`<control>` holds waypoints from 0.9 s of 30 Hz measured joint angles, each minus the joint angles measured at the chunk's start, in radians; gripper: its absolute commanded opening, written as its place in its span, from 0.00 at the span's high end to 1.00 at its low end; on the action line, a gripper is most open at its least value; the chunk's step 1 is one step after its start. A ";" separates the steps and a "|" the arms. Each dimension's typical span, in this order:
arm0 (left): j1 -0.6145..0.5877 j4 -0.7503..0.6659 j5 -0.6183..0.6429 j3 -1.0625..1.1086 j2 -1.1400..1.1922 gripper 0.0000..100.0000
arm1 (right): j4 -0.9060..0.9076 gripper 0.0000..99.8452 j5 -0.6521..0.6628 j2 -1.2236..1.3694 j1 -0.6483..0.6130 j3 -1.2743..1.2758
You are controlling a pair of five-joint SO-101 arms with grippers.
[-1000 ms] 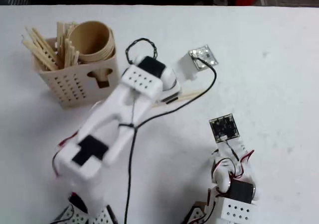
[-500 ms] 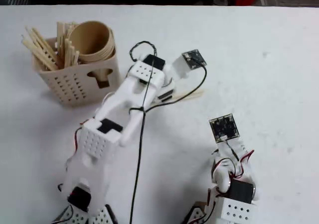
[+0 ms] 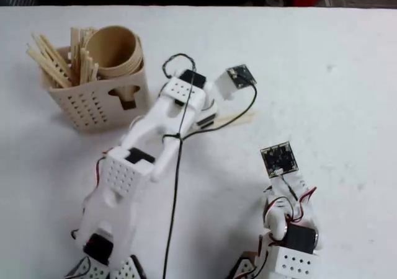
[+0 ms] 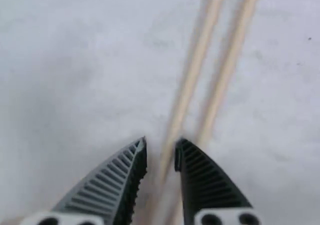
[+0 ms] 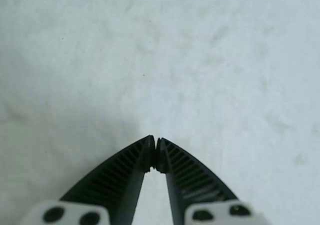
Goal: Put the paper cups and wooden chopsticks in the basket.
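wooden chopsticks on surface, mid-frame; left claw slightly spread astride one; right claw pressed together.

My high camera looks down over the whole tabletop; both wrist cameras face it closely, the left sharing the loose chopsticks.

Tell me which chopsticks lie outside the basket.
The chopstick pair flat on the table at the left gripper; all others stand in the basket beside the cups.
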 measured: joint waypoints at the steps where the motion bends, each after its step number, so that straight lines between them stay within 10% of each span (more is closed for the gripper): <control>1: 0.002 0.000 0.000 0.000 0.002 0.97 | 0.000 0.98 0.000 0.000 0.000 0.000; 11: -0.006 0.092 0.000 -0.083 0.003 0.98 | 0.000 0.98 0.000 0.000 0.000 0.000; 20: 0.043 0.463 0.101 -0.565 -0.244 0.98 | 0.000 0.98 0.000 0.000 0.000 0.000; 27: 0.020 0.496 0.178 -0.810 -0.506 0.98 | 0.000 0.98 0.000 0.000 0.000 0.000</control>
